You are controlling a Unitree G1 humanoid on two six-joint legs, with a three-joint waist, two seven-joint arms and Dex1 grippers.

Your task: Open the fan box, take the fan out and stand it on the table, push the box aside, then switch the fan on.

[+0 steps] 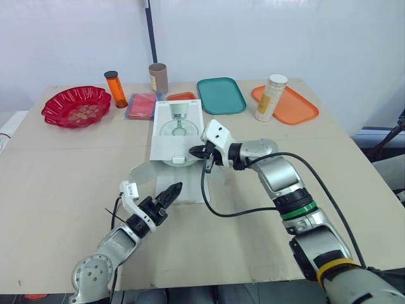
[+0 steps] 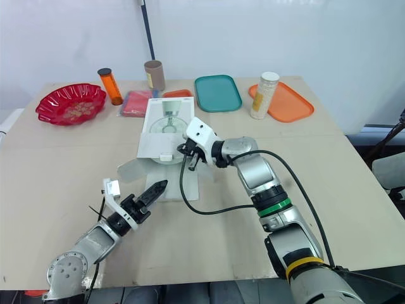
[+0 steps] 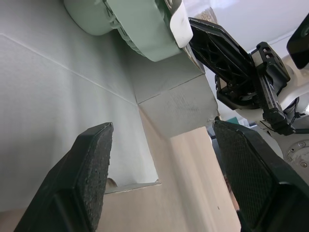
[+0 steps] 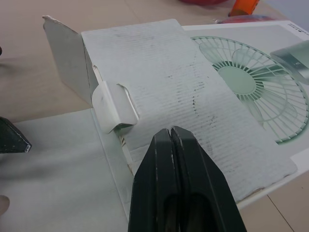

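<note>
Nearest, the left claw [image 1: 173, 189] hovered low over the tabletop [image 1: 63, 177] with its fingers spread wide and nothing between them. It pointed at the near end of the fan box [image 1: 178, 120]. Just beyond it, the box's end flaps lay folded out flat: a long flap [image 1: 190, 189] ran toward the robot and a side flap [image 1: 142, 172] fanned out to the left.

The right claw [image 1: 195, 152] sat at the open mouth of the box, fingers pressed together with nothing visibly pinched. In the left wrist view a pale green rounded body showed in that mouth beside the right claw, and I took it for the fan [image 3: 130, 24]. It was apparently inside the box, which lay flat mid-tabletop with its printed face up.

I judged that opening the box was done and drawing the fan out was the step in hand. The next move would call for the left claw to reach in and take a firm hold on the fan's body, while the right steadied the box or flap so it would not slide along.

At the far edge stood a red bowl [image 1: 74, 106], an orange bottle [image 1: 116, 88], a cardboard tube [image 1: 157, 78], a teal tray [image 1: 221, 95] and a jar [image 1: 271, 97] on an orange tray [image 1: 297, 109].
</note>
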